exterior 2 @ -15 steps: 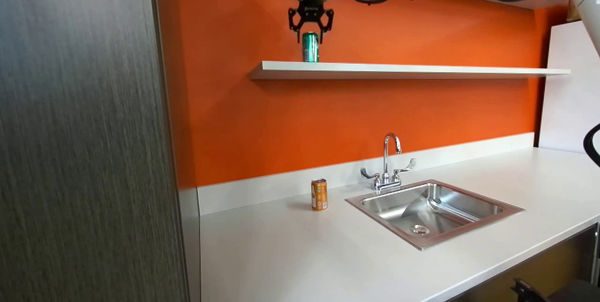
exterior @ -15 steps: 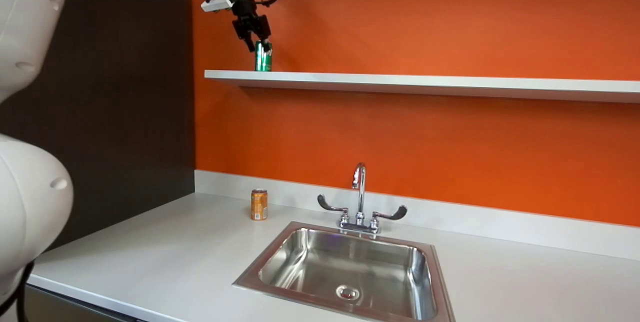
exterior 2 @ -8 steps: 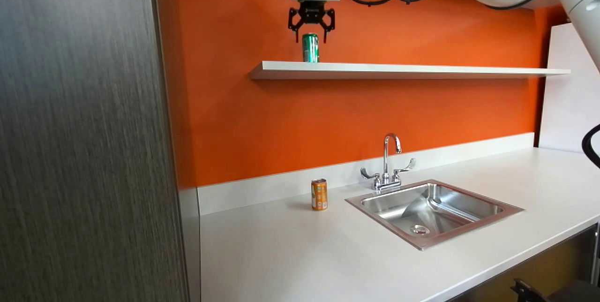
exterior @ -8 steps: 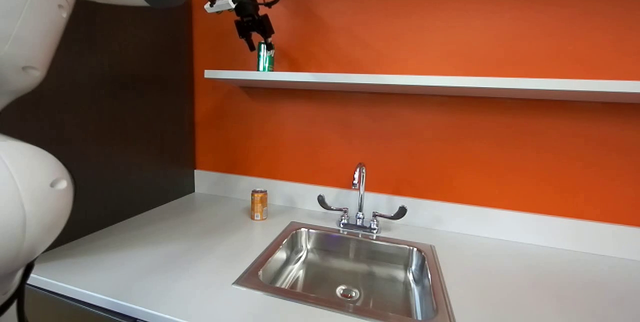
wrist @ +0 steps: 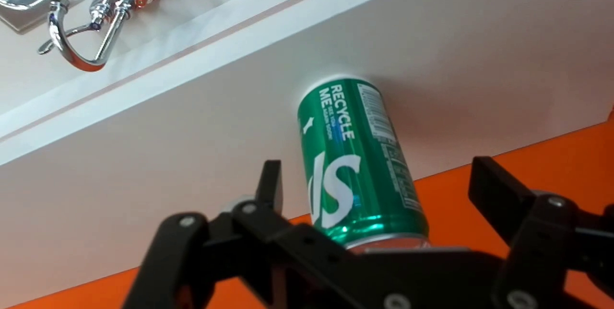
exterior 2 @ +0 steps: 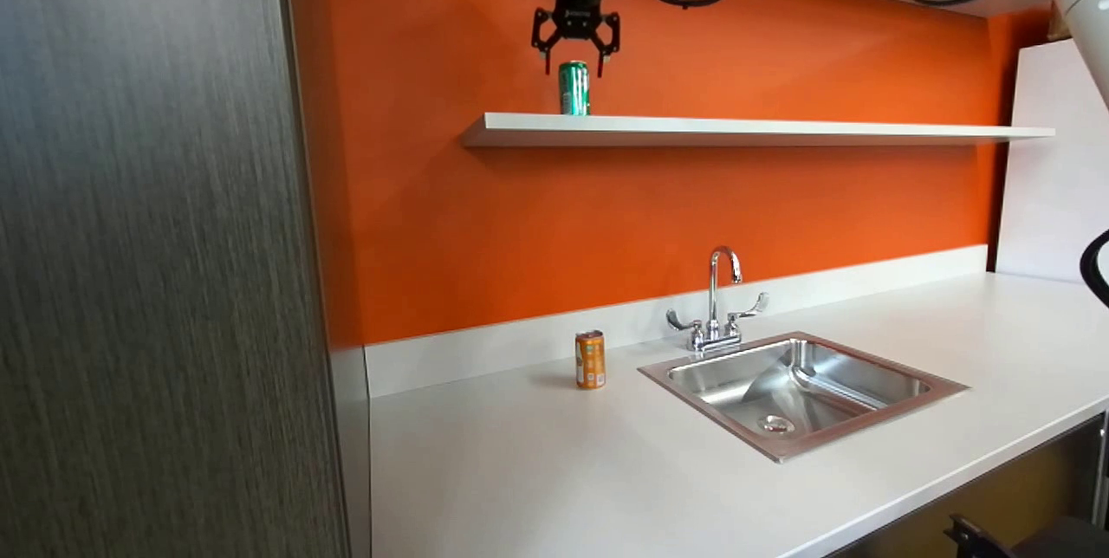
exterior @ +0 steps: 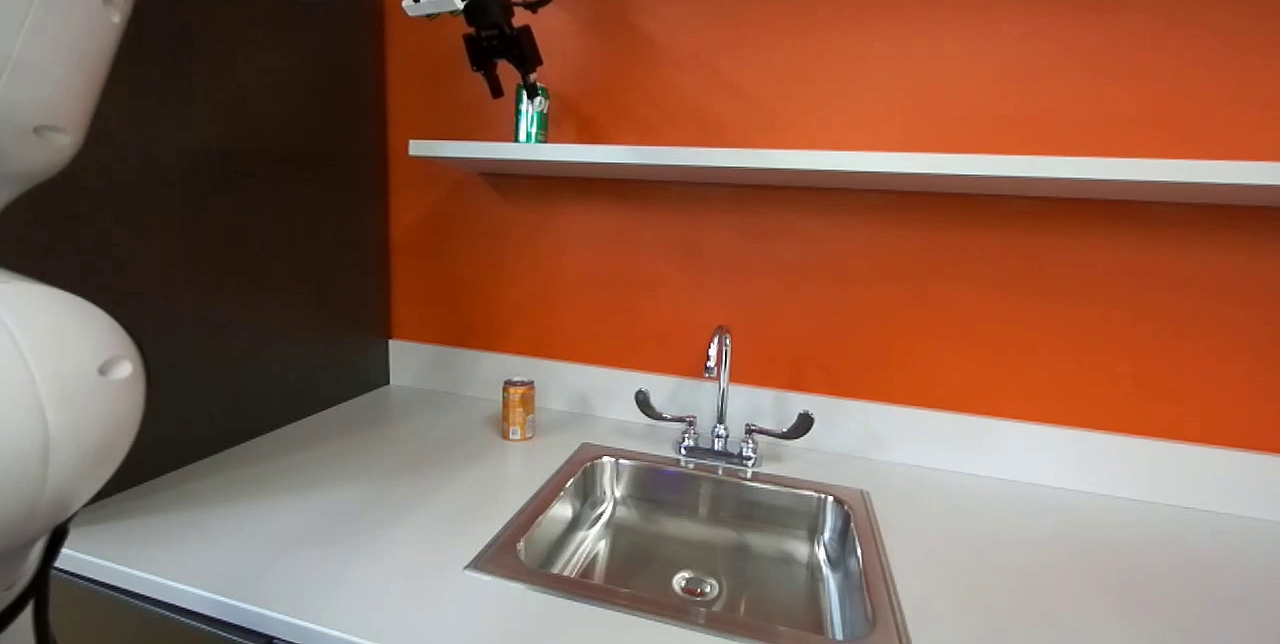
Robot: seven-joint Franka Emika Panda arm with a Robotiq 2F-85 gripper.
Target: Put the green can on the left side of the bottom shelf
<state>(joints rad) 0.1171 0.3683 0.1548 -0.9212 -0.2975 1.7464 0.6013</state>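
The green can (exterior: 532, 119) stands upright on the white bottom shelf (exterior: 800, 161), near its left end. In an exterior view the can (exterior 2: 573, 92) and shelf (exterior 2: 736, 131) also show. My gripper (exterior: 514, 90) is just above the can, pointing down. Its fingers (exterior 2: 573, 71) are spread to either side of the can's top, with a gap on each side. In the wrist view the can (wrist: 355, 155) stands between the open fingers (wrist: 377, 161) and touches neither. The can's silvery top is partly hidden by the gripper body.
An orange can (exterior: 518, 410) stands on the white countertop (exterior: 330, 514) below the shelf. A steel sink (exterior: 590, 454) with a faucet (exterior: 721, 374) is set to its right. A dark panel (exterior: 250, 224) borders the left. The orange wall (exterior: 900, 304) is behind the shelf.
The fingers have spread wider and come away from the green can. The can has shifted slightly and settled on the shelf. The gripper has stayed at about the same height, leaving the can standing.
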